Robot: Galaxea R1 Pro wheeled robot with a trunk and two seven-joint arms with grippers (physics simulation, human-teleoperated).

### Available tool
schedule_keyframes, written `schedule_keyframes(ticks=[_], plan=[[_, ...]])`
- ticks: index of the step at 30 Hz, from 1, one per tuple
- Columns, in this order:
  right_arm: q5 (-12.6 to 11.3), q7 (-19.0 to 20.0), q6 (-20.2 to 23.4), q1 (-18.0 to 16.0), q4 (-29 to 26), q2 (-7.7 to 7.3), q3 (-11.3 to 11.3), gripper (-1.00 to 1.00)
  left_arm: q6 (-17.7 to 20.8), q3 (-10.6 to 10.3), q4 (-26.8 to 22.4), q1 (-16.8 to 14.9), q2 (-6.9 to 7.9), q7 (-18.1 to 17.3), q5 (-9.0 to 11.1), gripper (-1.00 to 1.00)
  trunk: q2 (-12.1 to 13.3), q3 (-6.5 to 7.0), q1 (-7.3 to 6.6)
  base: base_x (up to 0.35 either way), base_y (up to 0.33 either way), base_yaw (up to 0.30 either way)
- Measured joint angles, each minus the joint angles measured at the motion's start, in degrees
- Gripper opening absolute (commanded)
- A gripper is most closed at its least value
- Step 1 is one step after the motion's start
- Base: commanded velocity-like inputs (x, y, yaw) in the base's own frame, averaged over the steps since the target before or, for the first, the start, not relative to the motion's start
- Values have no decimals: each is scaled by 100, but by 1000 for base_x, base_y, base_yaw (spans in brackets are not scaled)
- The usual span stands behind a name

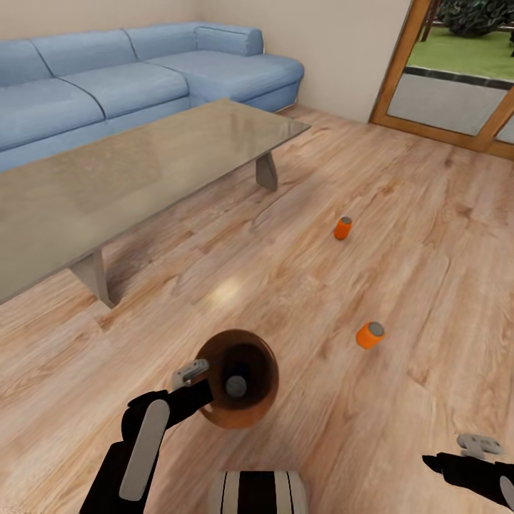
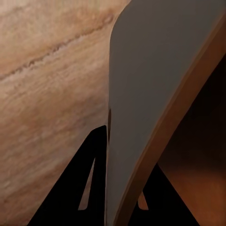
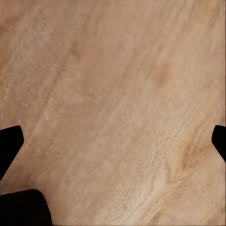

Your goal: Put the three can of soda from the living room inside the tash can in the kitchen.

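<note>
The coppery-brown trash can (image 1: 263, 368) hangs tilted just above the wood floor, its dark inside facing the head camera. My left gripper (image 1: 191, 374) is shut on its rim; in the left wrist view the bin's wall (image 2: 141, 84) runs between the dark fingers (image 2: 89, 165). One can of soda (image 1: 236, 386) lies inside, showing its grey top. A second orange can (image 1: 370, 334) lies on the floor to the right of the bin. A third (image 1: 343, 228) stands farther off. My right gripper (image 1: 480, 445) hovers open low at the right, over bare planks (image 3: 113, 94).
A long low grey table (image 1: 128, 171) stands at the left, its legs near the bin's far side. A blue L-shaped sofa (image 1: 107, 78) lies behind it. A wood-framed glass door (image 1: 457, 93) is at the far right. My trunk (image 1: 257, 492) shows at the bottom.
</note>
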Motion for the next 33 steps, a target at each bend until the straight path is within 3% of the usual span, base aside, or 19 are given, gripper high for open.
schedule_keyframes(ticks=[3, 7, 15, 20, 25, 33], plan=[[303, -514, 41, -171, 25, 342, 26, 100, 1, 0, 7, 0, 0, 3, 1, -100, 0, -15, 0, 225, -260, 261], [525, -849, 84, -354, 223, 538, 30, 100, 11, 2, 7, 0, 0, 9, -44, -100, 0, -32, 0, 225, -260, 144], [549, -862, 175, -389, 298, 571, 43, 100, 5, 1, 8, 0, 0, 9, -15, -100, 0, -36, 0, 230, -259, 11], [572, -519, 448, -362, 221, 565, 56, 100, 0, 0, 8, 0, 0, 16, 4, -100, 0, -36, 0, 236, -259, 0], [571, -137, 702, -314, -284, 563, 265, 100, 2, 0, 9, 0, 0, 17, -1, -100, 0, -36, 0, 239, -255, 0], [579, -68, 841, -318, -606, 577, 408, 100, -19, -2, 8, 0, 0, 22, 63, -100, 0, -36, 0, 237, -230, 69]])
